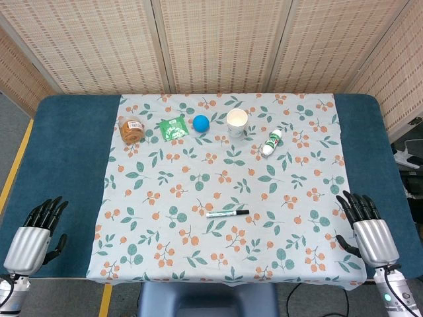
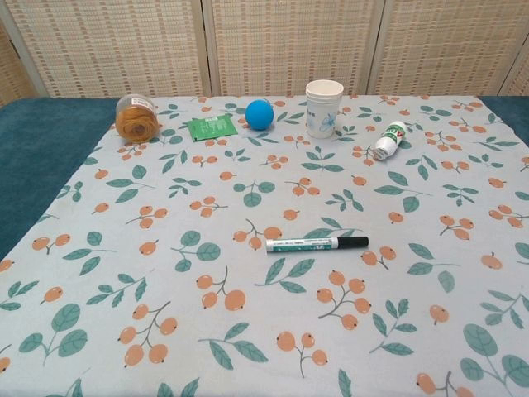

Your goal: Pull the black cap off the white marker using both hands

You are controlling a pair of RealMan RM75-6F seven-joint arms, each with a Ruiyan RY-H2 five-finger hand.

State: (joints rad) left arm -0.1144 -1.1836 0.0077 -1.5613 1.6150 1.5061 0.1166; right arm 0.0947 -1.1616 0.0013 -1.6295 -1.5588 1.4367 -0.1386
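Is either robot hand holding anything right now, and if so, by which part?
Nothing is held. The left robot hand and right robot hand hover open near the table's near corners; the marker lies untouched between them.

Woven reed screen panels behind, blue table, floral tablecloth, grey floor with yellow line

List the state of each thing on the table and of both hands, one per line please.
White marker: lying flat, black cap still on, untouched.
Paper cup: upright, open top.
Small white bottle: lying on its side.
Round clear jar: on its side.
Green packet: lying flat.
Blue ball: resting on the cloth.
Left hand: open, holding nothing.
Right hand: open, holding nothing.
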